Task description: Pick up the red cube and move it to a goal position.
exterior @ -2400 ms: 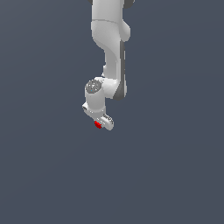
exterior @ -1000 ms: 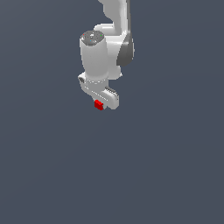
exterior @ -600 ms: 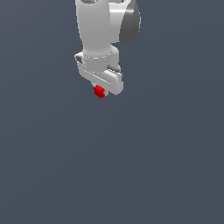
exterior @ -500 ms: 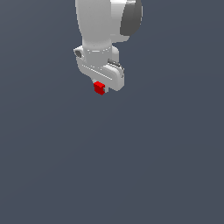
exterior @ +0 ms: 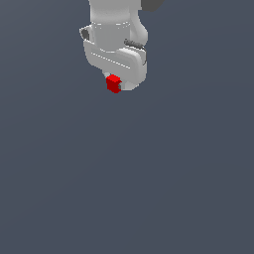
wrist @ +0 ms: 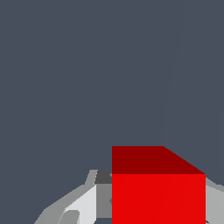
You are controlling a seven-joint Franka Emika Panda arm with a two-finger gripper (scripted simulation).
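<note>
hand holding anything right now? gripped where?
Yes: the cube, clamped between the fingers of the hand by its opposite side faces.

The white arm point(exterior: 115, 34) hung high, wrist pointing down; its gripper point(exterior: 116, 85) was clamped on the cube point(exterior: 113, 83) (fingers mostly hidden).
</note>
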